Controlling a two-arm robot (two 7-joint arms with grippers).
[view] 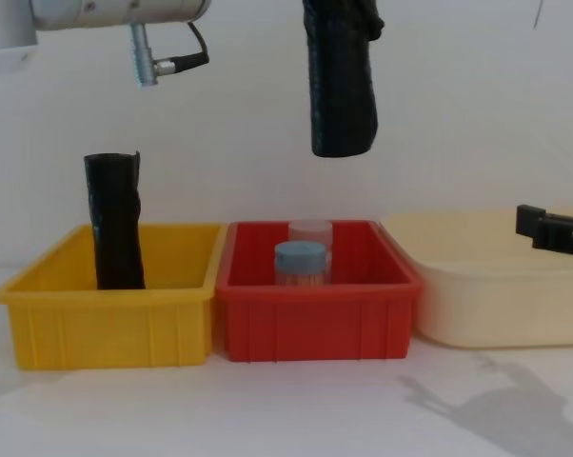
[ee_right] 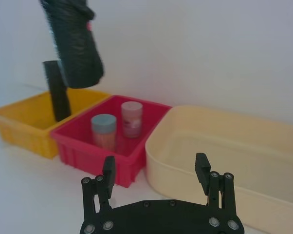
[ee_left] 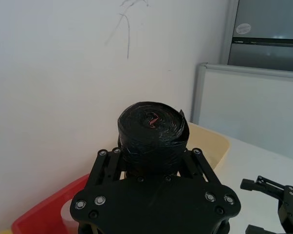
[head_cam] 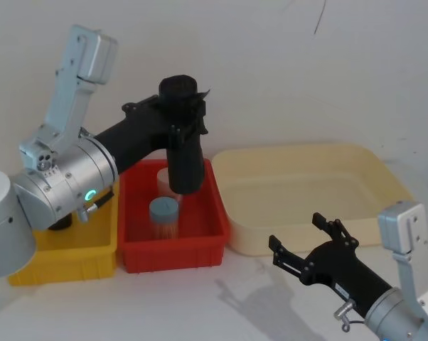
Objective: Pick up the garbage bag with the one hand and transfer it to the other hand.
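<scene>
Head view gives me the left gripper (head_cam: 185,117) raised high, its fingers clamped on the upper part of the garbage bag (head_cam: 184,167). The thick crinkly roll hangs roughly upright in the air above the far side of the red bin (head_cam: 207,249). Under it in that bin stand a blue-lidded jar (head_cam: 164,214) and, just behind it, a pale-lidded jar (view: 310,231). Just left of the red bin sits the yellow bin (head_cam: 65,259), with a slimmer black roll (view: 115,224) standing in it. My right gripper (head_cam: 297,233) is low at the near right, fingers spread with nothing between them, in front of the cream tub (head_cam: 384,177) and well apart from the bag
</scene>
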